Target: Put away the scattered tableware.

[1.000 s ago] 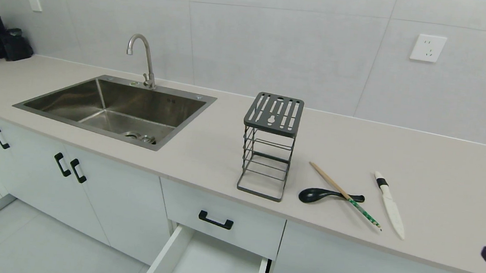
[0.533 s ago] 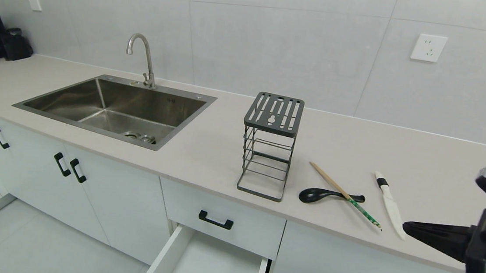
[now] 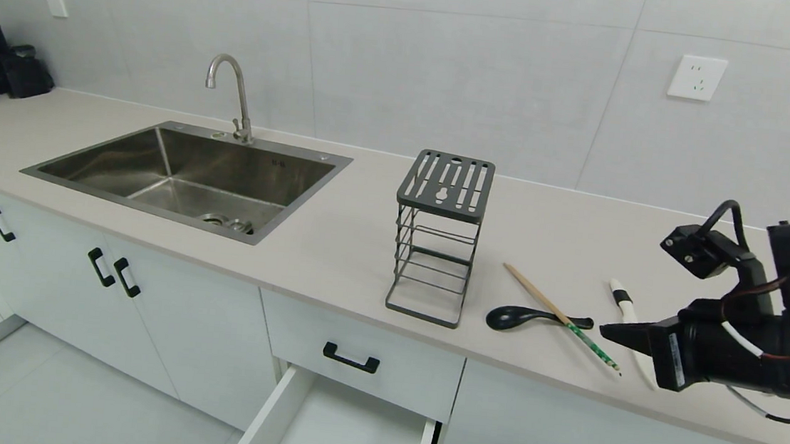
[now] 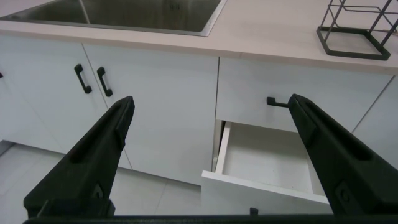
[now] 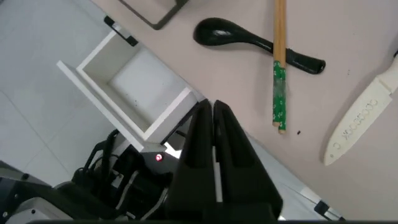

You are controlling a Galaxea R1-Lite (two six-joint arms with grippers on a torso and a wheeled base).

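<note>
On the counter [image 3: 336, 245] the rack [image 3: 439, 236] stands right of the sink [image 3: 228, 164]; farther right lie the spoon [image 3: 507, 318], the chopsticks [image 3: 536, 292] across it, then the knife [image 3: 623, 299]

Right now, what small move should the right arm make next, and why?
Probably open the right gripper: its fingers are pressed together, holding nothing, while the knife, chopsticks and spoon lie on the counter close ahead.

I'm seeing a dark grey slotted rack [image 3: 438, 244] on a pale beige countertop [image 3: 336, 245]. Beside the rack I'm looking at a glossy black spoon [image 3: 509, 318], two tan chopsticks [image 3: 539, 296] with green patterned tips, and a white knife [image 3: 625, 308] with a black band.
</note>
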